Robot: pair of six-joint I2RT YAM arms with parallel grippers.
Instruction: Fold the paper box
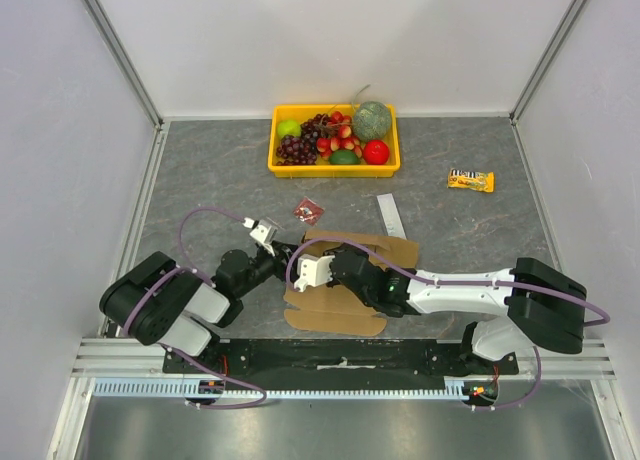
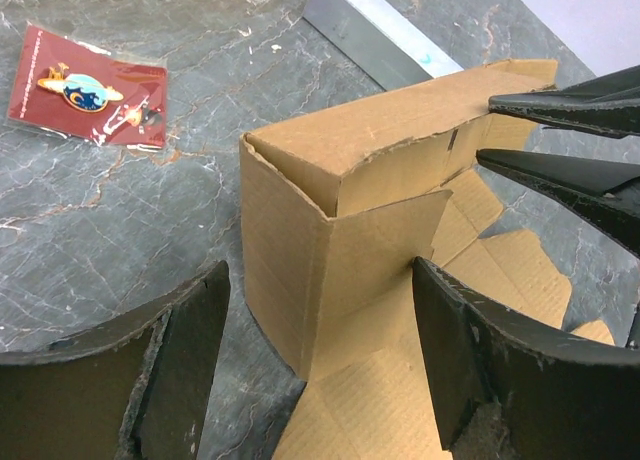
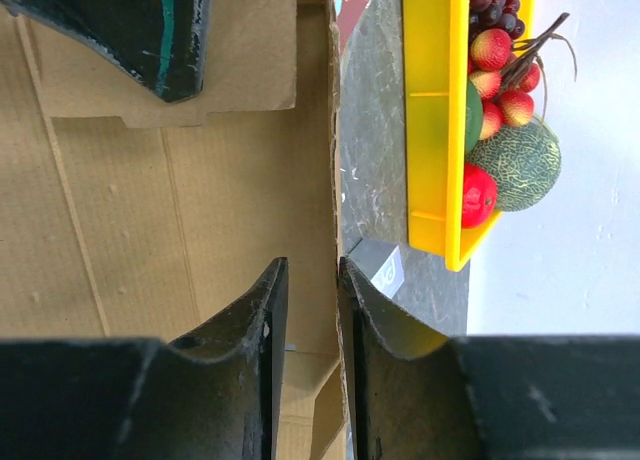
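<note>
A grey marbled table [image 1: 200, 170] fills the floor of the white-walled cell. Both arms reach in over its near middle, the right arm [image 1: 470, 292] stretched leftwards and the left arm [image 1: 180, 305] bent towards it, so that their wrists meet above the paper box [image 1: 330, 318].

The box lies just in front of the arm bases, partly formed: most of the brown die-cut sheet is flat on the table, while two walls stand upright and meet at a corner (best seen from the left wrist). The left gripper [image 2: 318, 270] has its fingers spread wide, one on each side of that upright corner, and neither finger is clearly pressing on the card. The right gripper [image 3: 312, 270] straddles the top edge of one raised wall; its fingers stand a little apart, with the wall in the narrow gap and one finger off the card.

At the far edge sits the yellow tray [image 1: 300, 169], well apart from the box, holding a melon [image 1: 371, 120], dark grapes [image 1: 297, 148], strawberries and other fruit. A long, slim grey-white carton lies just beyond the box. A snack bar [image 1: 470, 181] rests far right, and a small red packet [image 1: 308, 212] lies near the box's far left corner.
</note>
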